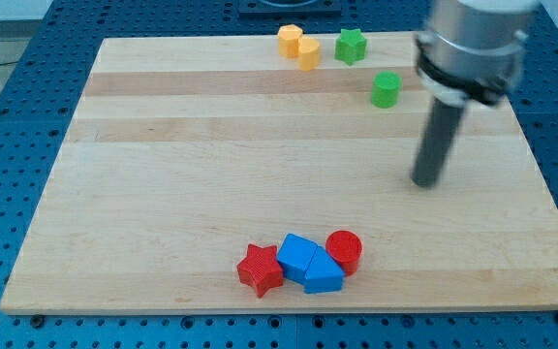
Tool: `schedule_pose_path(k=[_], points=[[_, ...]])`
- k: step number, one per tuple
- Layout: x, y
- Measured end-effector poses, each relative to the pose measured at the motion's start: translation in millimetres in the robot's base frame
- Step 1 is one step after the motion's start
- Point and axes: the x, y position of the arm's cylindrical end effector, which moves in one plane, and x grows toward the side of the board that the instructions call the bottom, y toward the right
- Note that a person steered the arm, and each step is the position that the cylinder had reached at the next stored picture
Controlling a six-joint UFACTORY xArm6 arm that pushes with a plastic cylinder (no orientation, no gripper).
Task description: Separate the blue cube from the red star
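The red star (260,269) lies near the board's bottom edge, left of centre. The blue cube (296,256) touches its right side. A second blue block (324,274), wedge-like, sits against the cube's right. A red cylinder (344,251) touches those blue blocks on the right. My tip (426,182) is on the board at the view's right, well above and to the right of this cluster, touching no block.
Two yellow blocks (298,46) sit together at the board's top edge, a green star (351,46) just right of them. A green cylinder (387,89) stands lower right of the star, up-left of my tip. The wooden board (163,174) lies on a blue table.
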Motion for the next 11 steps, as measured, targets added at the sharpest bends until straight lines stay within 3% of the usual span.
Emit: schedule_pose_path(k=[1,2,7,9,11], points=[[87,12],[117,0],[112,-153],[76,-171],[47,-227]])
